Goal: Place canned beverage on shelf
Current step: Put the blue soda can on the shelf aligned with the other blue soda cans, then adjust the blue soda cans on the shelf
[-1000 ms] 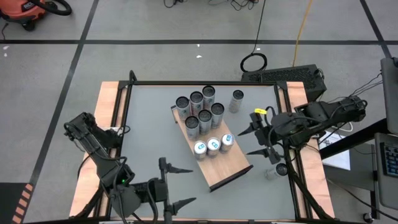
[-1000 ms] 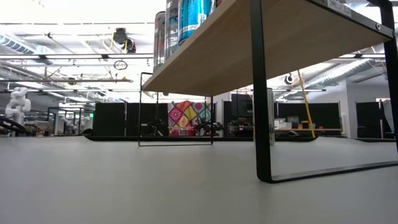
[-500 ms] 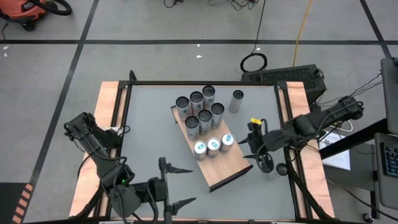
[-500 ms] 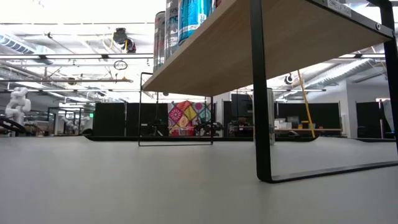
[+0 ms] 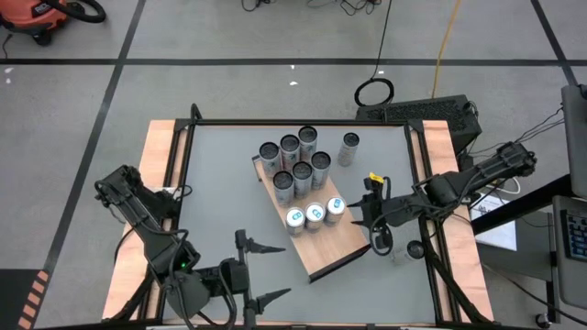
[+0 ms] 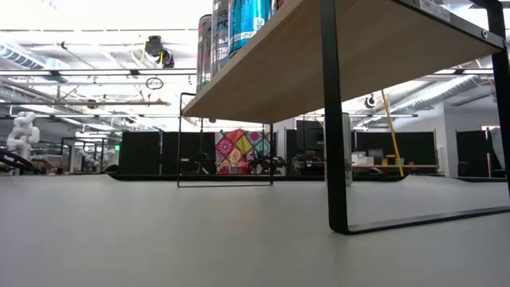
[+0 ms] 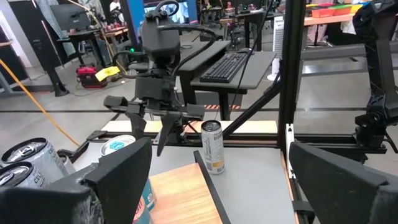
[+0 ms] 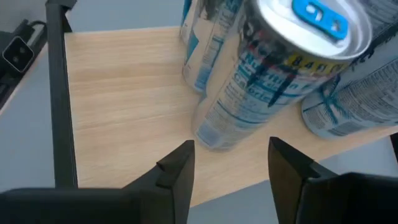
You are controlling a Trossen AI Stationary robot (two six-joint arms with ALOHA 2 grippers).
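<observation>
The right hand [image 5: 358, 216] is at the right side of the shelf [image 5: 336, 246], up over its edge. Its two fingers [image 8: 176, 169] are apart and there is nothing between them, so it holds nothing. Just in front of the fingers stands a can with a blue tab [image 8: 273, 74]. That can is on the shelf, at the right end of a row of three cans with white tops, and it touches the can next to it.

Behind that row, six more cans with dark tops [image 5: 293, 165] stand close together at the far end of the shelf. The near end of the shelf is bare wood.

The shelf stands tilted across the middle of the grey bench [image 5: 220, 183] on thin black legs.

Two cans are not on the shelf. One [image 5: 349, 148] stands on the bench near the far end, just beside the dark-topped cans. The other one [image 7: 212, 146] stands on the bench near the right edge, below the right arm.

The left hand [image 5: 275, 272] waits at the near edge of the bench, spread wide and holding nothing
</observation>
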